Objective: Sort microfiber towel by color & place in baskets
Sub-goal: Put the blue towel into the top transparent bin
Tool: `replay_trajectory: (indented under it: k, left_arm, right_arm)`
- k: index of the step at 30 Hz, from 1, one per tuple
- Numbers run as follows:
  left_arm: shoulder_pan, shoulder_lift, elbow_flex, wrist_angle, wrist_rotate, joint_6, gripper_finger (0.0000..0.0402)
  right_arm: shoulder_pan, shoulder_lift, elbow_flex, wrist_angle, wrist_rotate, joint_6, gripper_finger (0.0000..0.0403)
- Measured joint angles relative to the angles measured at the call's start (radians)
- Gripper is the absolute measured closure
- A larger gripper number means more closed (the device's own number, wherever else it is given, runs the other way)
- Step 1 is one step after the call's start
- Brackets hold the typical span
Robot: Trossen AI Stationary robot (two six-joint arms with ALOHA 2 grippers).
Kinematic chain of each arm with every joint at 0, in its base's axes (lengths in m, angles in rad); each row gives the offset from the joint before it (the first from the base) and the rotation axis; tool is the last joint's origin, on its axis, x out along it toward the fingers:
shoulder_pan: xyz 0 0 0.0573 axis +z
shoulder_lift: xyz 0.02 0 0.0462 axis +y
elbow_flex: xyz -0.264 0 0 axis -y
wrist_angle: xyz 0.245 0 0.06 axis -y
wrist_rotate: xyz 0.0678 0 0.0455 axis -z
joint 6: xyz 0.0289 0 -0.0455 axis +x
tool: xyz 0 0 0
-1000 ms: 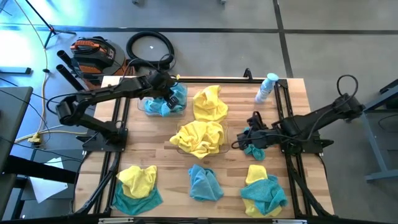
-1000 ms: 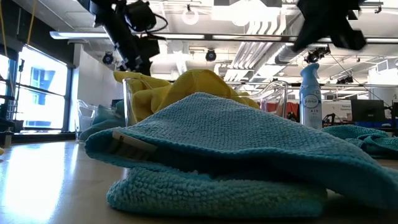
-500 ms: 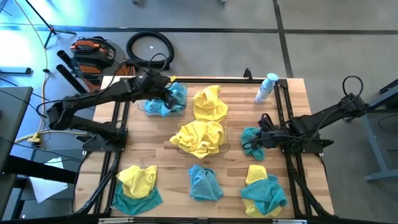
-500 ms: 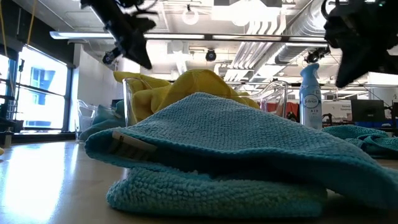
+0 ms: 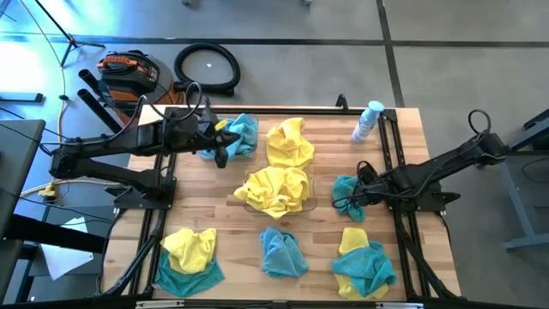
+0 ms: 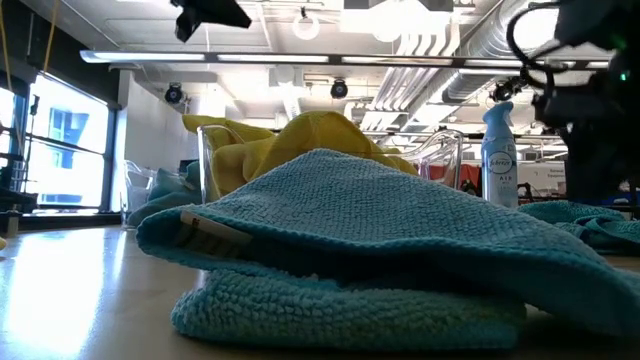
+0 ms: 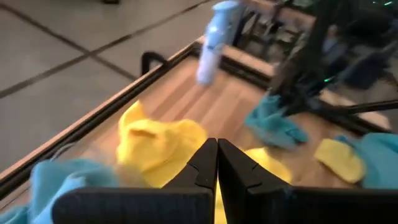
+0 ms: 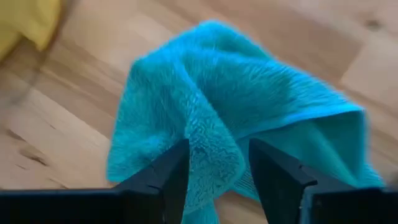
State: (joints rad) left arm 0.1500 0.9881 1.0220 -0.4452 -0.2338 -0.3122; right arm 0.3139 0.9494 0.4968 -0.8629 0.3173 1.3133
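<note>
Right gripper [image 8: 214, 168]: jaws apart, straddling a fold of a teal towel [image 8: 236, 106] lying crumpled on the wooden table [image 5: 326, 154] at its right side, not clamped. Left gripper [image 7: 217, 163]: jaws closed, empty, over the far-left basket [image 5: 236, 137] holding teal cloths. Yellow towels [image 5: 279, 184] fill the centre basket; mixed heaps lie along the near edge. Spray bottle [image 5: 367, 120] far right. Grey floor beyond.

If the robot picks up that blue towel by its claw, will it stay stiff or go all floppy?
Probably floppy: the teal towel lies crumpled in soft folds. It looks fluffy, so likely light. The right gripper's open fingers straddle a fold, so the rest would likely dangle.
</note>
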Motion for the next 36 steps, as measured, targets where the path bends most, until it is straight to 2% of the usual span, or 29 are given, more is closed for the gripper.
replay_trajectory:
  k: [5, 9, 12, 17, 22, 24, 27, 33, 36]
  left_arm:
    - [-0.059, 0.011, -0.001, 0.02, 0.029, -0.024, 0.0401]
    - [-0.07, 0.047, -0.001, 0.058, 0.022, -0.001, 0.04]
    - [-0.071, 0.082, -0.001, 0.091, 0.013, -0.024, 0.0384]
    - [-0.071, 0.159, -0.001, 0.131, -0.002, -0.035, 0.031]
    - [-0.063, 0.232, -0.001, 0.238, -0.073, 0.012, 0.0219]
    - [-0.054, 0.248, -0.001, 0.27, -0.093, 0.06, 0.0192]
    - [-0.044, 0.267, -0.002, 0.319, -0.094, 0.068, 0.0174]
    - [-0.044, 0.274, -0.002, 0.374, -0.082, 0.054, 0.0172]
    - [-0.045, 0.274, -0.002, 0.401, -0.025, 0.096, 0.0172]
  right_arm:
    - [0.0, 0.006, -0.096, 0.128, -0.04, -0.04, 0.0234]
    - [0.0, 0.012, -0.136, 0.136, -0.04, -0.082, 0.0234]
    - [0.0, 0.016, -0.151, 0.142, -0.04, -0.083, 0.0235]
    - [0.0, 0.021, -0.153, 0.157, -0.038, -0.084, 0.0271]
    - [0.0, 0.017, -0.15, 0.155, -0.039, -0.075, 0.0356]
    - [0.0, 0.009, -0.128, 0.143, -0.039, -0.065, 0.0389]
    - [0.0, -0.01, -0.064, 0.109, -0.006, -0.065, 0.0384]
    - [0.0, -0.029, 0.165, -0.034, 0.13, -0.177, 0.0398]
    - [0.0, -0.029, 0.299, -0.045, 0.216, -0.27, 0.0396]
